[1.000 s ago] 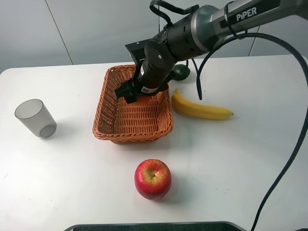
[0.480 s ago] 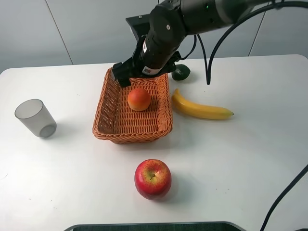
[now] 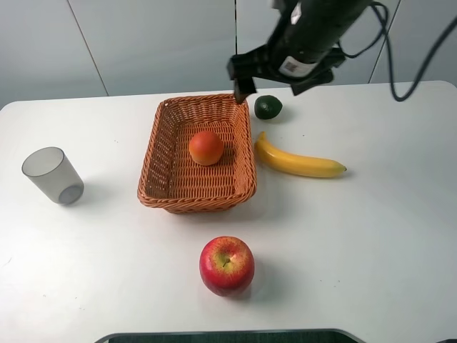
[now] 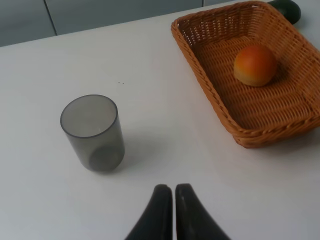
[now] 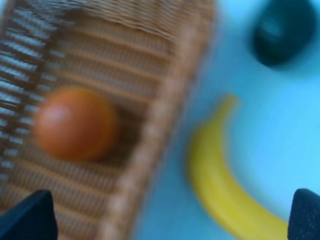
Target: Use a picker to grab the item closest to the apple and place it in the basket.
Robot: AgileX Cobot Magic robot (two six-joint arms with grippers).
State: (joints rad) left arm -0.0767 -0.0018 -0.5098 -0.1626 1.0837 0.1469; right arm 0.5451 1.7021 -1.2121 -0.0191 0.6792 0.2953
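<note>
The red apple sits near the table's front edge. An orange fruit lies free inside the wicker basket. My right gripper hangs high over the basket's far right corner, open and empty, its fingertips spread wide apart in the blurred right wrist view. My left gripper is shut with nothing in it, high over the table on the left. The high view does not show it.
A yellow banana lies just right of the basket. A dark green round fruit sits behind it. A grey translucent cup stands at the left.
My right gripper let the orange fruit go in the basket, then rose and swung back and to the right. The fruit now rests in the basket.
</note>
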